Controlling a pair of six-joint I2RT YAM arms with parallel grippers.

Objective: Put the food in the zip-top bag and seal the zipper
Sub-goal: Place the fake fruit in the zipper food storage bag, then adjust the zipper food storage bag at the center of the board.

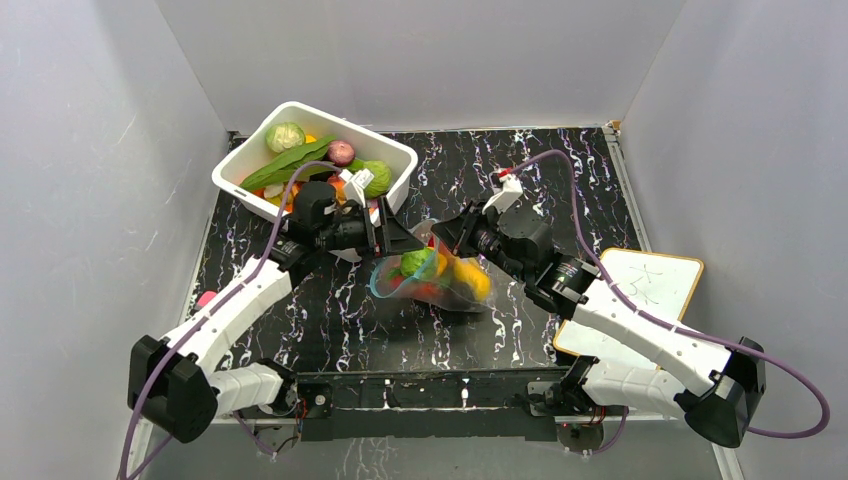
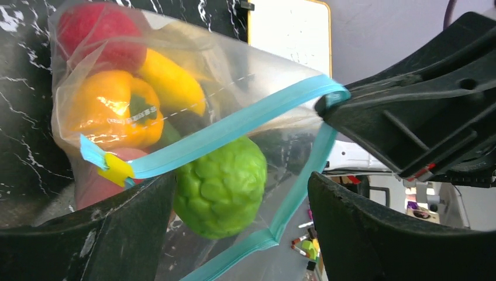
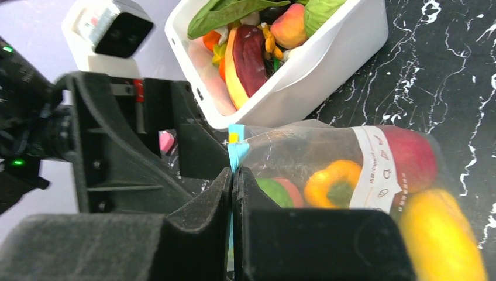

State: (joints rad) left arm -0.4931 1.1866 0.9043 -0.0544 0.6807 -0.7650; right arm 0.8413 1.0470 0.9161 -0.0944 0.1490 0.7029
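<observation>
A: At counter (image 1: 560, 180) centre: zip-top bag (image 1: 432, 278), clear crinkly film, held up by its mouth. Contents?

B: Food: glossy yellow pepper (image 2: 117, 108), smooth yellow oblong (image 2: 169, 82), round red piece (image 2: 99, 32), knobbly green piece (image 2: 219, 184) at the mouth.

A: Zipper?

B: Zipper (image 2: 234, 126): thin light-blue strip, yellow tab at one end. Shown gaping from left wrist and top external. Right wrist adds printed white band across film.

A: Fingers?

B: Right fingers (image 3: 199, 211) pressed together, pinching zipper corner. Left fingers (image 2: 117, 234) spread wide, bag mouth between, unclamped. Rigid white tub (image 3: 327, 70) of produce just beyond.
</observation>
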